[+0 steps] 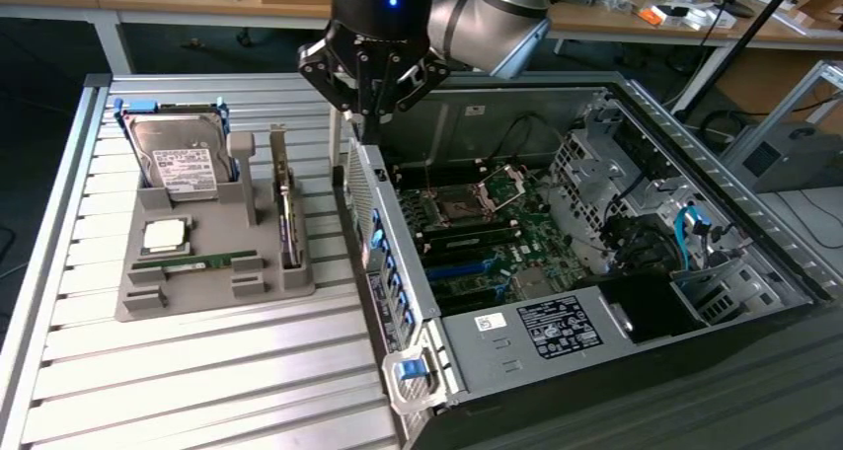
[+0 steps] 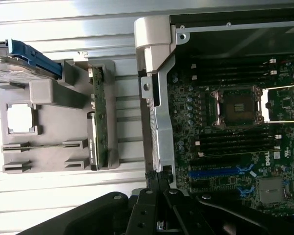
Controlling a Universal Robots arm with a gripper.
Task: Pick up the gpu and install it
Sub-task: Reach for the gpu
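1. A table (image 1: 197, 371) of ribbed silver metal slats carries everything.
2. A large black and silver computer case (image 1: 373, 203) lies open on the table, towards the exterior view's right, with a green motherboard (image 1: 488, 233) exposed inside.
3. The black claw (image 1: 367, 124) hangs from the silver arm over the case's silver wall, the one facing the holder. Its fingers are pressed together and hold nothing. The tips sit right at the top edge of that wall, but I cannot tell if they touch it.
4. A grey moulded plastic holder (image 1: 211, 292) sits on the table just beside the case, on the exterior view's left.
5. A silver hard drive (image 1: 182, 159) with a white label leans in the holder's far end.
6. The gpu (image 1: 287, 213), a thin dark card with a silver end bracket, stands on edge in the holder's slot nearest the case, well apart from the claw.
7. A small square silver processor chip (image 1: 166, 235) lies flat in the holder.
8. A narrow green RAM stick (image 1: 197, 262) stands in a slot near the chip.
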